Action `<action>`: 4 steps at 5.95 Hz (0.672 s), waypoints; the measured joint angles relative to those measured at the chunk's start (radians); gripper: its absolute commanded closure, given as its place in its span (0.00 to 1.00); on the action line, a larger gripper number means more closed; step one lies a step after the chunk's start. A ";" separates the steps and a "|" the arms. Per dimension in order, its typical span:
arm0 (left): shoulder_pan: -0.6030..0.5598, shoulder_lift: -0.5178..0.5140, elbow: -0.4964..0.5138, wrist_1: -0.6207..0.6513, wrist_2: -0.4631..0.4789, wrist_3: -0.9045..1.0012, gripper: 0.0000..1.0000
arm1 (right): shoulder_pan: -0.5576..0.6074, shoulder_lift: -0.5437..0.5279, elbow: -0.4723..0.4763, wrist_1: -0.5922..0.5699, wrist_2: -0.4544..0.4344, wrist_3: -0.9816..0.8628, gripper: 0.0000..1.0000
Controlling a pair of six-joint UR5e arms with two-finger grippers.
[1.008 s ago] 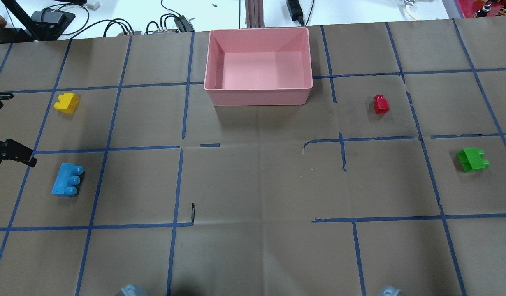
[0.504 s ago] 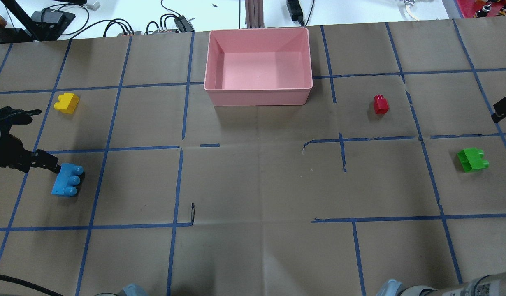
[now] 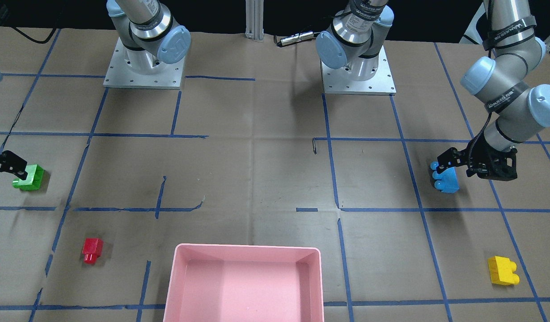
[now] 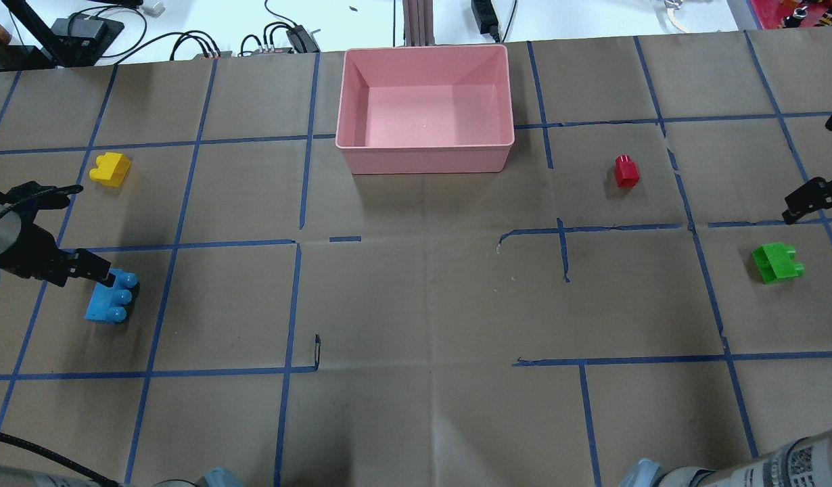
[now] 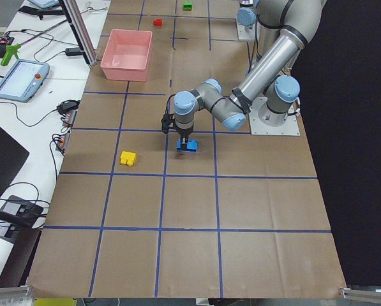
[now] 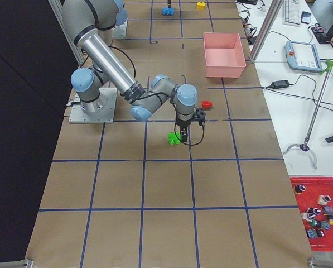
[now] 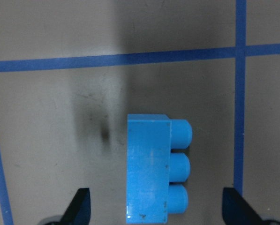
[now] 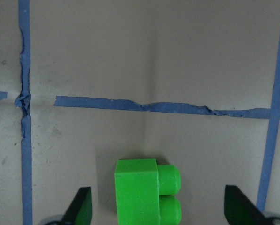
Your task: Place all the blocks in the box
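Observation:
The pink box [image 4: 426, 159] stands at the table's far middle with nothing in it. The blue block [image 4: 110, 297] lies at the left, the yellow block [image 4: 109, 169] beyond it. The red block [image 4: 626, 171] and green block [image 4: 776, 262] lie at the right. My left gripper [image 4: 95, 232] is open and hovers over the blue block [image 7: 154, 173], which shows between its fingertips [image 7: 81, 206]. My right gripper [image 4: 808, 169] is open and hovers over the green block [image 8: 144, 192], which shows between its fingertips [image 8: 236, 206]. All the blocks lie on the table.
Brown paper with a blue tape grid covers the table [image 4: 423, 304]. Cables and power bricks [image 4: 281, 37] lie beyond the far edge. The two arm bases [image 3: 143, 58] stand at the robot's side. A teach pendant [image 5: 21, 80] lies on the side bench.
Both grippers have come in from the table's side edges. The left one now hovers over the blue block, the right one over the green block. No block has moved.

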 measured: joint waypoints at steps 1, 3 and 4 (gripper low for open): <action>-0.001 -0.027 -0.023 0.066 -0.002 0.002 0.01 | 0.000 0.002 0.031 -0.030 0.000 -0.002 0.00; -0.001 -0.063 -0.035 0.135 -0.001 0.008 0.02 | -0.002 0.012 0.065 -0.067 0.001 -0.018 0.00; -0.001 -0.069 -0.035 0.145 -0.002 0.008 0.06 | -0.009 0.020 0.075 -0.086 0.002 -0.039 0.00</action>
